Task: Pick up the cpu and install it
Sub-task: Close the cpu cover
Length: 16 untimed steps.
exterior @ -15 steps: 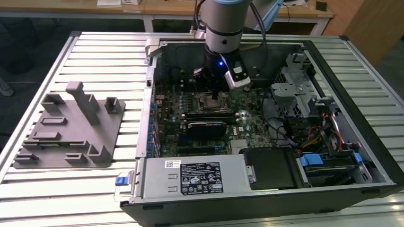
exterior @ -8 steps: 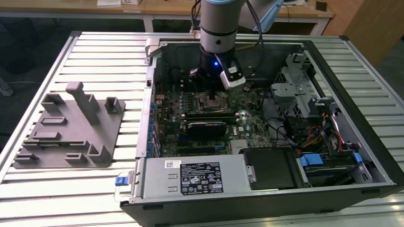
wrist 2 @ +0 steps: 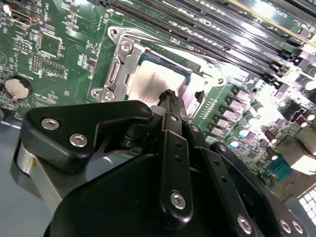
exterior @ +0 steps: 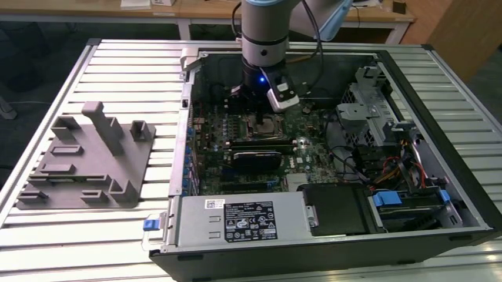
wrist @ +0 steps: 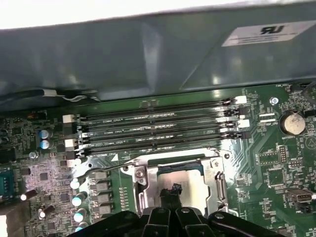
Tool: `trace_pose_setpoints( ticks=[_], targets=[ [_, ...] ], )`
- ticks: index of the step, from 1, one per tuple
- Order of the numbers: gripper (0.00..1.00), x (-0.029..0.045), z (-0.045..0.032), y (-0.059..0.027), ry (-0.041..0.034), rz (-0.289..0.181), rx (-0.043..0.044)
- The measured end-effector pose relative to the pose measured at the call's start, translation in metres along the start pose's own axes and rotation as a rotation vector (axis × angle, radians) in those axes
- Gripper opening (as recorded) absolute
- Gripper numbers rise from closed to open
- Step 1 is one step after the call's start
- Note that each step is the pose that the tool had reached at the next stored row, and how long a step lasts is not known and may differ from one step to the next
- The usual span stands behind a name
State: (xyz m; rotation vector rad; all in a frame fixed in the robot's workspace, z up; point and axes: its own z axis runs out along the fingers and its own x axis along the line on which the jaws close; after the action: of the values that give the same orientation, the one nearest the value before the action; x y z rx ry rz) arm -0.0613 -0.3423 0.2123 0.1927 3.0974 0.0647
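The cpu (wrist 2: 155, 81) lies flat inside the metal socket frame (wrist 2: 121, 69) on the green board (wrist 2: 59, 44), its pale silvery top facing up. In the first wrist view the chip (wrist: 182, 177) sits square within the frame's opening, with the frame's silver plates on either side of it.

The tool (wrist 2: 169, 95) hangs directly over the chip. It is clenched: its two black fingers meet at the tip with nothing between them, and that tip points down at the chip's top, close to its middle. I cannot tell whether the tip touches the metal or stops just above it. The first wrist view shows the same small black tip (wrist: 173, 189) over the chip.

Just beside the socket frame, four long memory slots (wrist: 158, 131) run side by side, between the frame and a grey inner wall of the case (wrist: 163, 59). A round coin battery (wrist: 292, 123) sits on the board, apart from the socket, near one end of the slots. Rows of small silver-topped capacitors (wrist: 76, 200) stand near the frame's other side.

In the exterior view the board lies inside an open computer case (exterior: 314, 258) resting on its side on a slatted metal bench (exterior: 133, 64). The arm (exterior: 265, 35) reaches down into the case from the bench's far edge. A boxed power supply (exterior: 243, 220) fills the case's near edge, and a metal drive cage (exterior: 368, 111) stands at the exterior view's right. A grey plastic block (exterior: 86, 164) with upright posts rests on the bench outside the case, at the exterior view's left.
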Motion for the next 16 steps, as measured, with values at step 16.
trace_pose_setpoints(
  ticks=[16],
  targets=[
    [0.11,0.0062,0.0025,-0.0048,-0.0037,-0.001,-0.0016]
  ],
)
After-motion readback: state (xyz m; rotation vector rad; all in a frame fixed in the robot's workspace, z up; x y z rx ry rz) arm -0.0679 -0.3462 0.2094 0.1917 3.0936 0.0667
